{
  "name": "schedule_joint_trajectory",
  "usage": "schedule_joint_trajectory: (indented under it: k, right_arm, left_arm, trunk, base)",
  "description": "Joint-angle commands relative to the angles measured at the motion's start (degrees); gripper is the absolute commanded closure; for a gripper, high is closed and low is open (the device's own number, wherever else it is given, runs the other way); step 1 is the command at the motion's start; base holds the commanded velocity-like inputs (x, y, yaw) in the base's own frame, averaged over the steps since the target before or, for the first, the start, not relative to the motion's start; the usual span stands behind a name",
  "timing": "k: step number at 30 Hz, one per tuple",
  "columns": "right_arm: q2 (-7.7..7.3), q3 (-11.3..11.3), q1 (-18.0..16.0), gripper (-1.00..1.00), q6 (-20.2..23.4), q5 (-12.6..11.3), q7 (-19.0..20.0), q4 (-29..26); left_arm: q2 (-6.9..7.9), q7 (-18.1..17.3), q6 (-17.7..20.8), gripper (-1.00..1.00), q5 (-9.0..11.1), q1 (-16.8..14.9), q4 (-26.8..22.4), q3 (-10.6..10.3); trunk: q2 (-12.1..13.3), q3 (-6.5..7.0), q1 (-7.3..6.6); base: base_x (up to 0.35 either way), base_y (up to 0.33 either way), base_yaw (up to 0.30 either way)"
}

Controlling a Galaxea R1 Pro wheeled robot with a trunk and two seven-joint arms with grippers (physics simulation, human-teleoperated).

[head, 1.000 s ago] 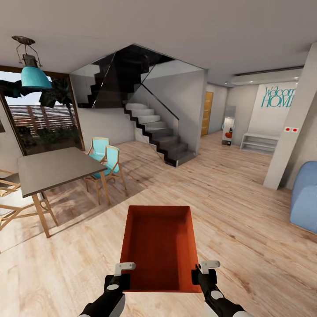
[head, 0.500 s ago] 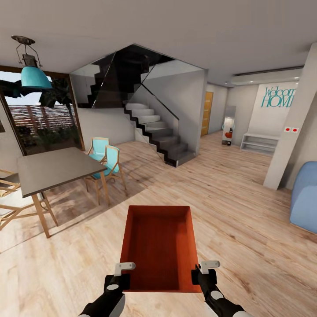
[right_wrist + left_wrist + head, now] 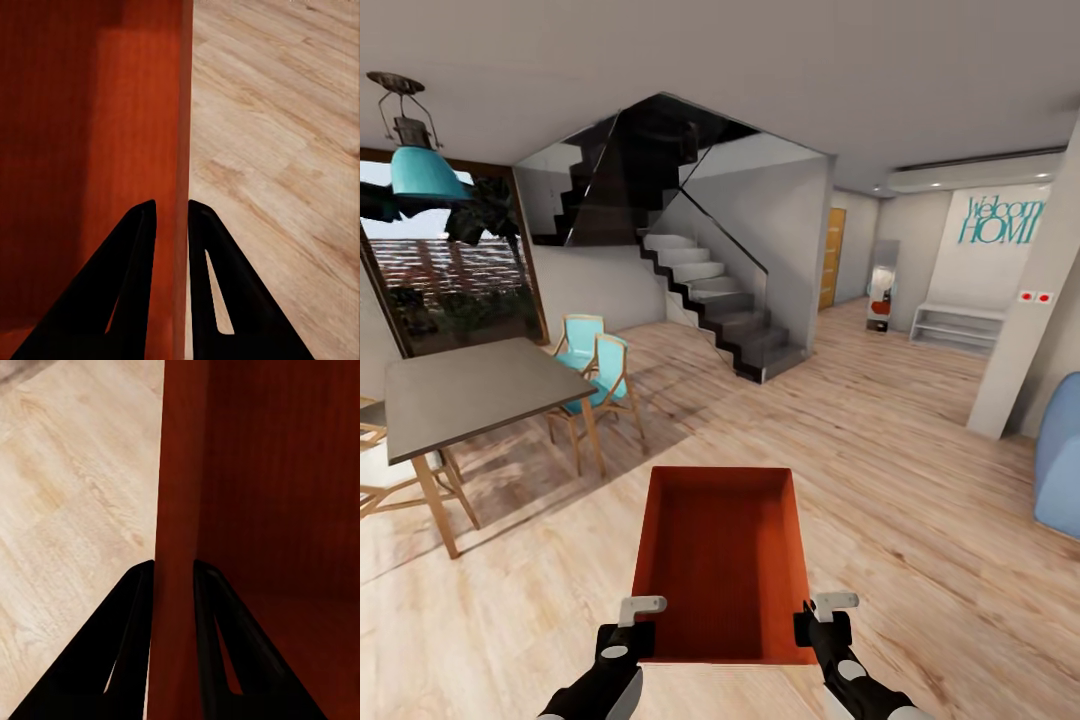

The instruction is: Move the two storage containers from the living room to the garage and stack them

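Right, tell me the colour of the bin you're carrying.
Orange-red, the storage container is darker inside; clearest in the head view.

I drove over light wood plank floor (image 3: 880, 440), grey table (image 3: 470, 385) with teal chairs (image 3: 600, 365), dark staircase (image 3: 710, 300), teal pendant lamp (image 3: 420, 165), big window (image 3: 445, 270).

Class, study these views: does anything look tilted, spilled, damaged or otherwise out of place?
Nothing stands out. The storage container is held level and empty, the left gripper and right gripper each clamped on a side wall. The chairs stand upright at the table.
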Motion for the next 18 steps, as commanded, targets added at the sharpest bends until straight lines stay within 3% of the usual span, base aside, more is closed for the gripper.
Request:
schedule_joint_trajectory:
  k: [1, 18]
  right_arm:
    - [-0.45, -0.21, -0.1, 1.0, -5.52, -0.02, -0.19, -0.11]
    - [-0.37, -0.21, -0.1, 1.0, -5.57, -0.02, -0.29, -0.09]
  left_arm:
    - [0.2, 0.7, 0.13, 1.0, 0.96, -0.02, 0.18, -0.58]
    - [0.2, 0.7, 0.13, 1.0, 0.96, -0.02, 0.2, -0.57]
  trunk:
    - [-0.08, -0.1, 0.05]
    - [-0.08, -0.1, 0.05]
  base:
    - [0.321, 0.0, 0.0]
    - [0.321, 0.0, 0.0]
